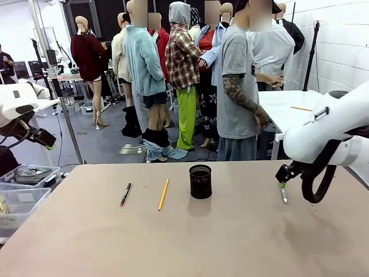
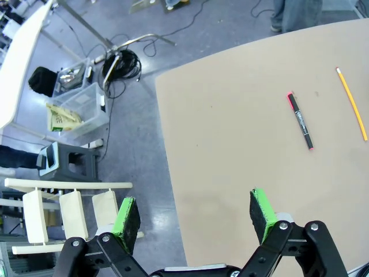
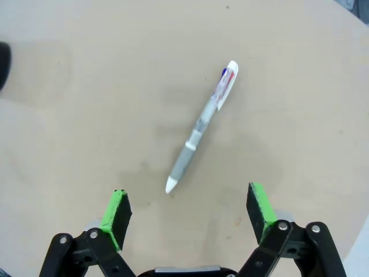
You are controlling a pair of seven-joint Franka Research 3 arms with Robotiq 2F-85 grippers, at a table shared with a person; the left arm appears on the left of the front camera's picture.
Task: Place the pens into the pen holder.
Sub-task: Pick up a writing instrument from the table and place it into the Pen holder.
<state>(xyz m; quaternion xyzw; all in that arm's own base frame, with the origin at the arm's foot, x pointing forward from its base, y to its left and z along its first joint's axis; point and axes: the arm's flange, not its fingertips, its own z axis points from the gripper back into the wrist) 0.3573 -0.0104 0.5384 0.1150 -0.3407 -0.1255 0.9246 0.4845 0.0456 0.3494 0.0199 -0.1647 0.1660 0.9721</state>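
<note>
1. Across a wide beige table [image 1: 173,242] in a workshop room with a grey floor, the task's things are laid out. A person [image 1: 237,98] in a grey T-shirt is seen standing at the far side.
2. The pen holder [image 1: 200,181], a black mesh cup, is stood upright near the middle of the table, toward its far edge.
3. All three pens are found lying flat on the tabletop, outside the holder.
4. The yellow pencil [image 1: 164,194] is laid just left of the holder, and the dark pen [image 1: 125,194] is laid farther left, roughly parallel to it and apart from it.
5. The whitish pen [image 1: 283,194] is placed well to the right of the holder, near the table's right side.
6. The right gripper [image 1: 282,183] is held low, just above the whitish pen. In the right wrist view its jaws are seen spread wide and nothing is clamped.
7. In that view the whitish pen [image 3: 202,130] is seen slanted on the table ahead of the right gripper [image 3: 187,199], its white tip pointed toward the gap between the green pads and touched by neither.
8. The left arm [image 1: 17,107] is kept off to the left of the table.
9. The left gripper [image 2: 195,205] is held high over the table's left edge, jaws wide apart and empty, with one finger [image 2: 128,216] over the floor and the other over the tabletop [image 2: 242,150].
10. From there the dark pen [image 2: 300,121] and the yellow pencil [image 2: 351,104] are seen well away, and a clear plastic bin [image 2: 81,109] is seen on the floor beside the table.
</note>
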